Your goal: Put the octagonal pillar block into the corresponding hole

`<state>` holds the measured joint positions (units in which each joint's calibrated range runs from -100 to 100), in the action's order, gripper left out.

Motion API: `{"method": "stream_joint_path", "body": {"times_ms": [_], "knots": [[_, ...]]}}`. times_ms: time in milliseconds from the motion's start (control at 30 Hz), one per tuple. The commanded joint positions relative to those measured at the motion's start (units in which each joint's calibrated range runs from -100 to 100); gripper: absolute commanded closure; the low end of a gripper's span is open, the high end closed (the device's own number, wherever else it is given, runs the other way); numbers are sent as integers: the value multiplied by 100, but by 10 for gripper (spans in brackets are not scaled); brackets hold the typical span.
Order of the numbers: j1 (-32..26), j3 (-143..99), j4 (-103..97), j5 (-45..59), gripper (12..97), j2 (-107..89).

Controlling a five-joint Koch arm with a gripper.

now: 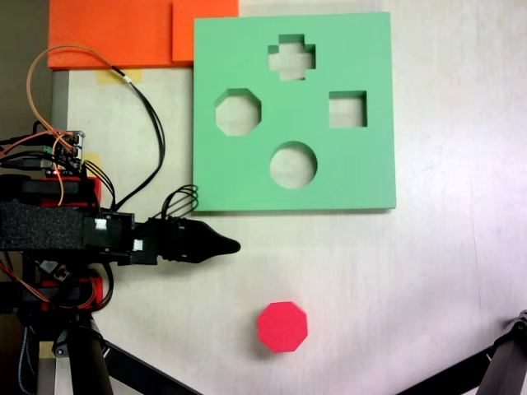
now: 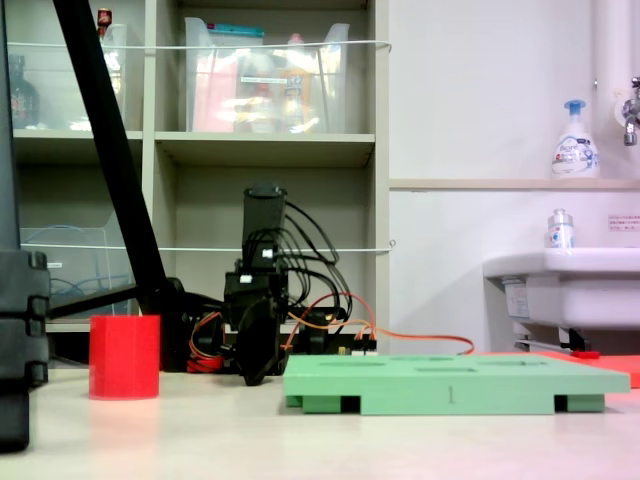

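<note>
1. The pale counter (image 1: 428, 271) that I work over carries everything below.
2. The flat square green foam board (image 1: 362, 49) lies on the far side of the counter in the top-down fixed view; the low fixed view shows it (image 2: 455, 385) as a thin slab resting flat.
3. The black arm's jaws (image 1: 226, 244) point right, just below the board's lower left corner; I cannot tell whether they are open or closed. They hold nothing.
4. The small bright red foam octagonal pillar block (image 1: 282, 327) stands upright on the counter, apart from the jaws and the board.
5. The eight-sided cutout (image 1: 238, 113) sits at the board's left, unfilled.
</note>
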<state>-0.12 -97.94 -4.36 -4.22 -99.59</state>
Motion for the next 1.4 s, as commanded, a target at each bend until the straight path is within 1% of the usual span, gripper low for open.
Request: {"method": "stream_joint_path", "body": {"times_ms": [0,567,667,700,800,867,933,1033,1133,1267,1367], "knots": [[20,-206,219,59,604,-41],[24,-206,219,49,605,-41],[49,-206,229,-151,605,-41],[49,-206,219,-313,605,-41],[15,-206,55,-1661,596,-41],[49,-206,-2,-2115,620,-41],[132,-146,161,-2579,623,-41],[215,1290,1673,-3199,629,-41],[249,2586,3281,-3575,652,-41],[278,4331,5178,-3849,654,-41],[303,5457,6045,-3858,625,-41]]}}
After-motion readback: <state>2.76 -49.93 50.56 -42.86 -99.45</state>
